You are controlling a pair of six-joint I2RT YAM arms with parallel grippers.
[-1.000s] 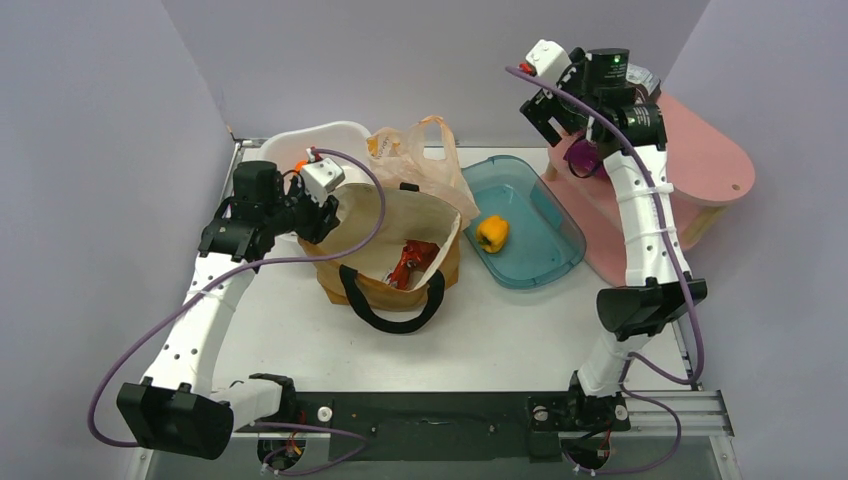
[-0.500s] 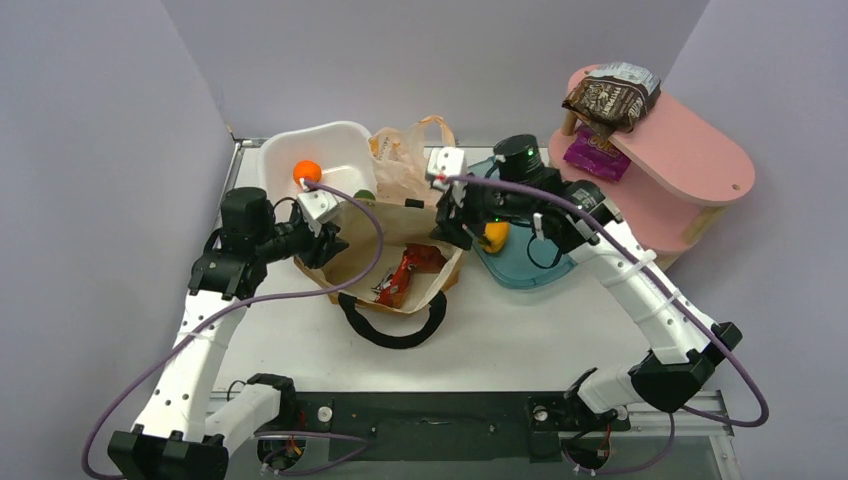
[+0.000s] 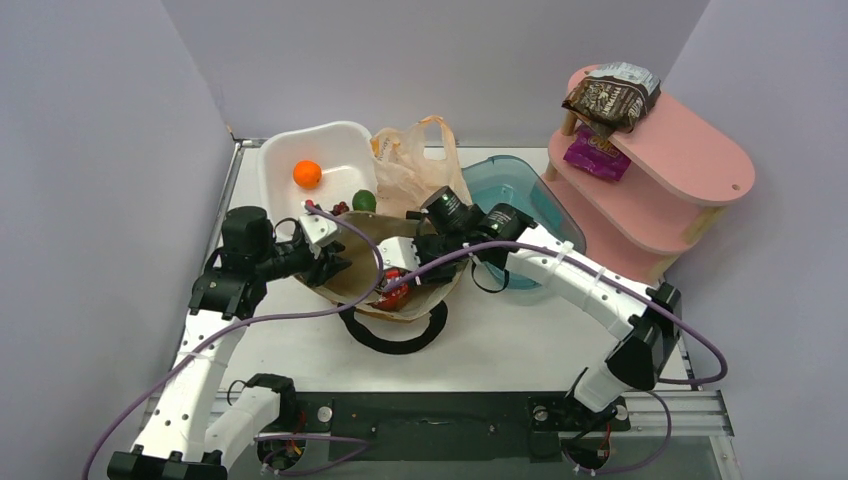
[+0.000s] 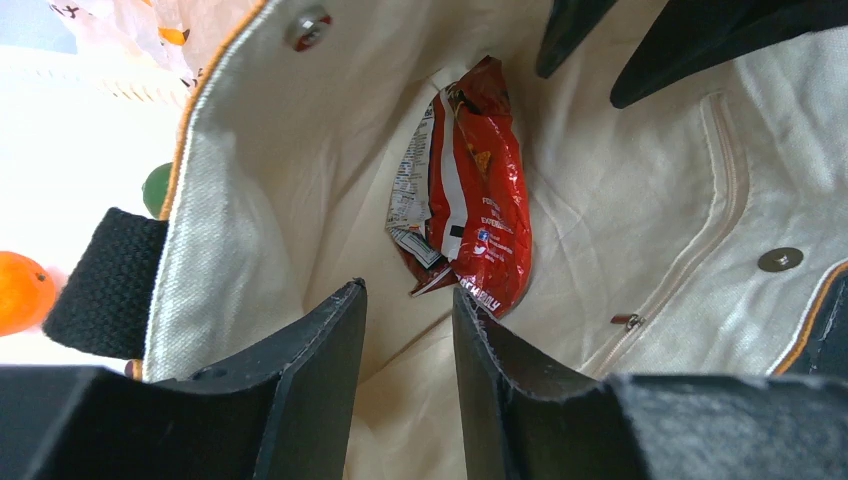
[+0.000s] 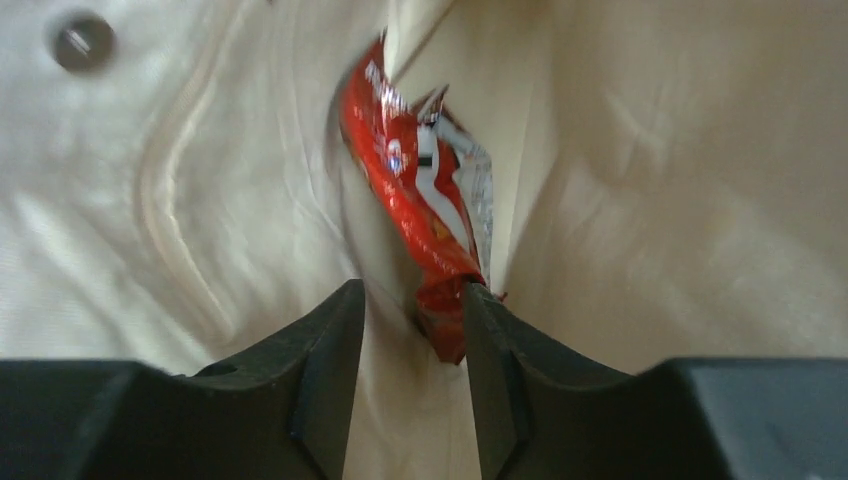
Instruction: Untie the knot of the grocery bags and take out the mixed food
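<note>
Doritos bag (image 5: 420,220) on the floor of the tote (image 4: 300,180), its corner below the half-closed fingers of my right gripper (image 5: 415,300), my left gripper (image 4: 408,295) half-closed at the rim, neither pinching yet; I should clamp foil only, not lining, then lift straight.

The white table (image 3: 520,335) carries a canvas tote (image 3: 405,304), peach plastic bag (image 3: 410,172), white tub (image 3: 330,130), teal tub (image 3: 512,170) and pink shelf (image 3: 640,232).

The canvas tote's (image 4: 620,170) walls pinch close round the Doritos bag (image 4: 480,190), while the left gripper (image 4: 408,295) and right gripper (image 5: 410,295) crowd its mouth.
</note>
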